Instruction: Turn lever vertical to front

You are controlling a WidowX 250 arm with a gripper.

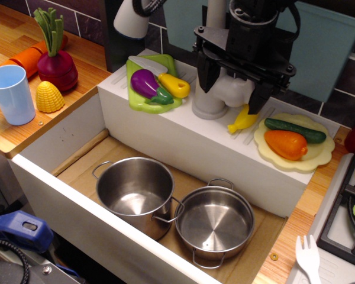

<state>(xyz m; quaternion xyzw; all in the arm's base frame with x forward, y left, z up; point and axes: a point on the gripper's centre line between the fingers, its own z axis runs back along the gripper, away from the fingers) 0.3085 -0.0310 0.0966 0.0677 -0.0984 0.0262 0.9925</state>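
Observation:
The lever point(235, 92) is a pale-grey rounded bulb on the right side of the faucet column point(208, 105), on the white ledge behind the sink. Its paddle is mostly hidden behind my gripper. My black gripper point(231, 89) comes down from above with its jaws apart. One finger point(203, 76) is left of the faucet and the other finger point(258, 97) is right of the bulb, so they straddle the lever. I cannot tell whether the fingers touch it.
A yellow toy vegetable point(242, 121) lies just below the lever. A green board point(136, 100) with an eggplant is to the left, and a yellow plate point(319, 155) with a pepper and a cucumber to the right. Two steel pots point(136, 189) point(216, 223) sit in the sink. A blue cup point(12, 93) stands far left.

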